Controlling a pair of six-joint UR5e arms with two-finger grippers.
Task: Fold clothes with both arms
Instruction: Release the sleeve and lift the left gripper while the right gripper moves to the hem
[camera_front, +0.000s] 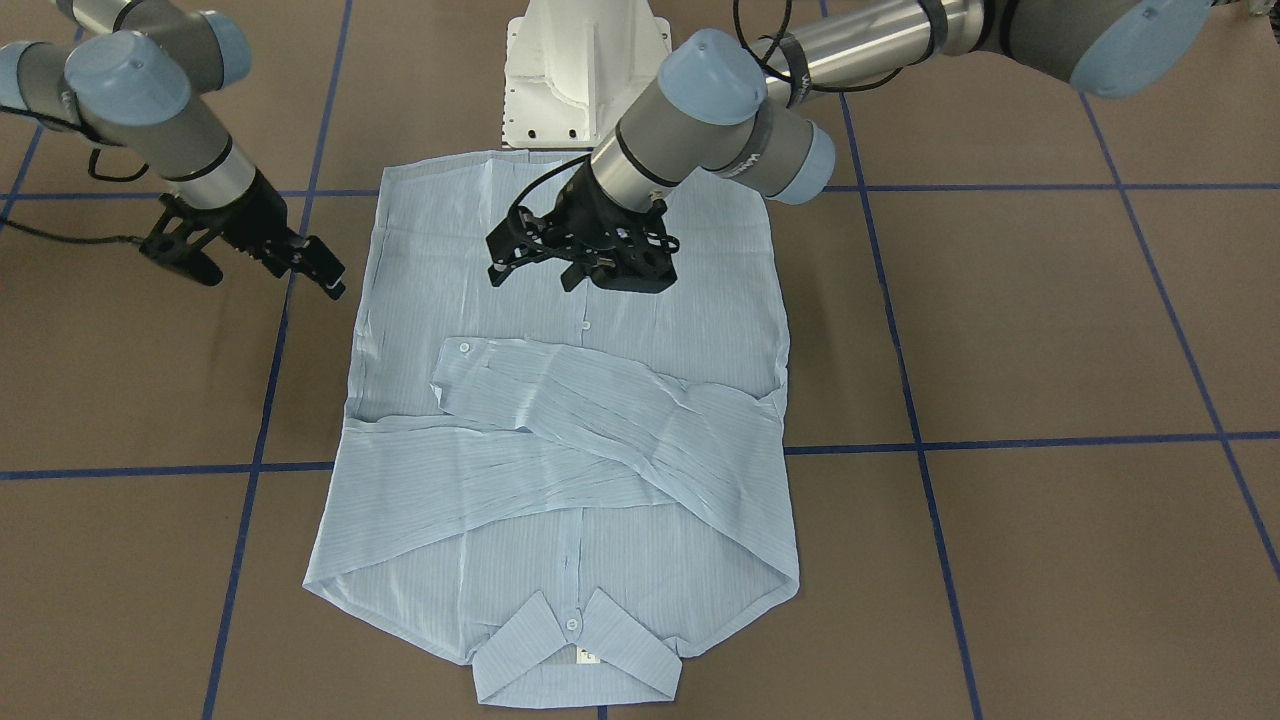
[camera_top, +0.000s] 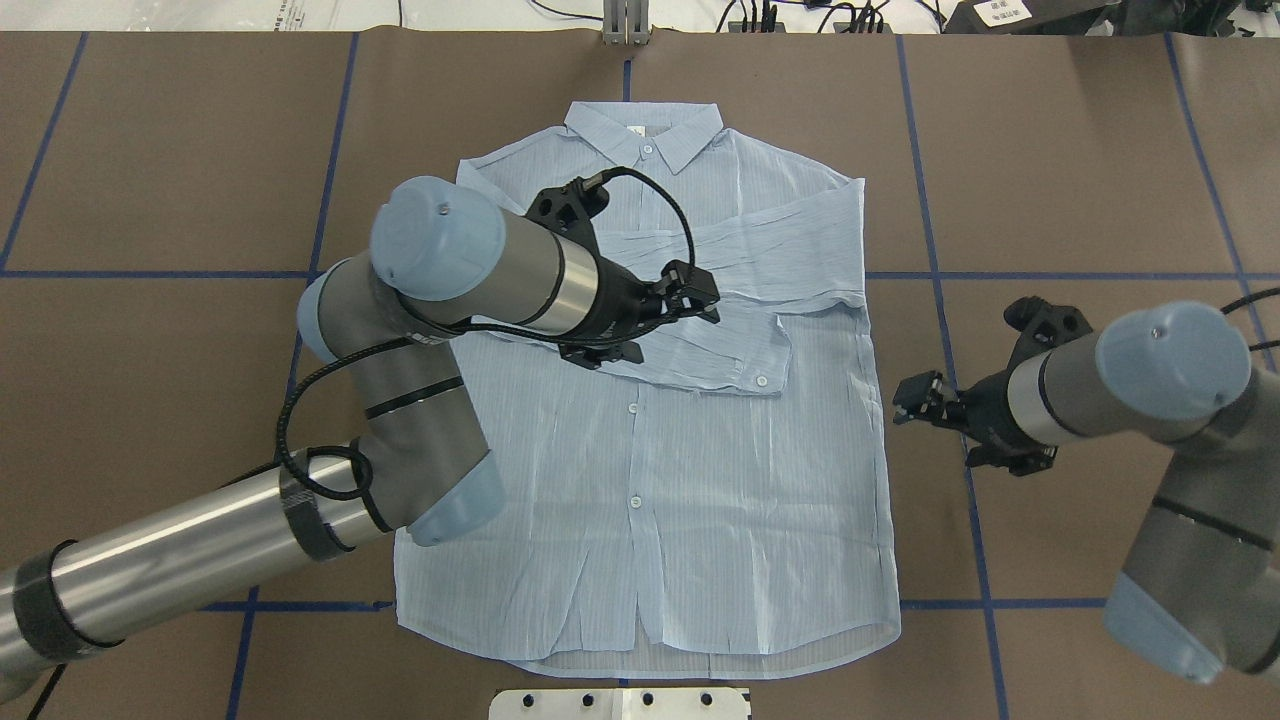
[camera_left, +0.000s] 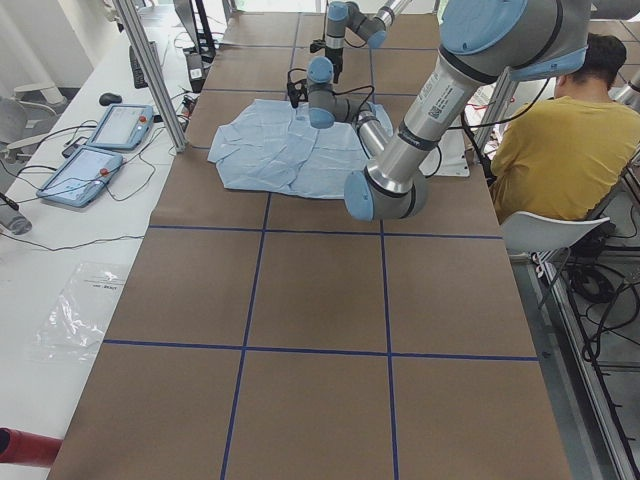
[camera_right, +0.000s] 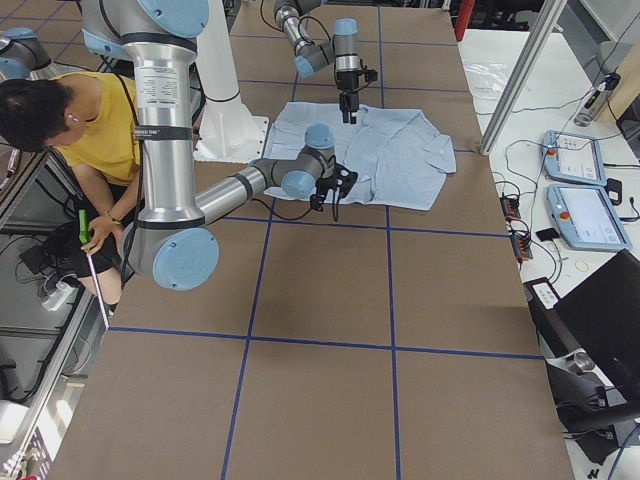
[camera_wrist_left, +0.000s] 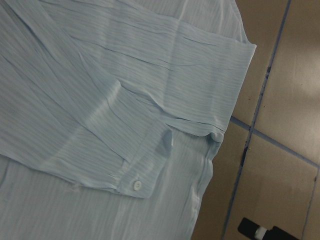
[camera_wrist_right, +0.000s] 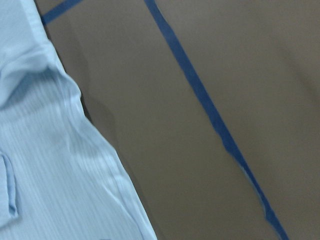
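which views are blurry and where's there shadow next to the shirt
Right wrist view: the softest, with the shirt edge and the blue tape line smeared, and a dark shadow band on the table along the hem. Left wrist view: fairly sharp, with the cuff button and the stripes readable. Overhead view: sharp, evenly lit, no glare.

Shirt (camera_front: 600, 480) thin creased cloth; table (camera_front: 1050, 330) matt brown.

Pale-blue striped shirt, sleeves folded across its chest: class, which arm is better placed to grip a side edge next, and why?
Probably the right. The right gripper hangs just beside one side edge of the pale-blue striped button-up shirt, jaws facing it; the left gripper is over the folded sleeves, mid-chest.
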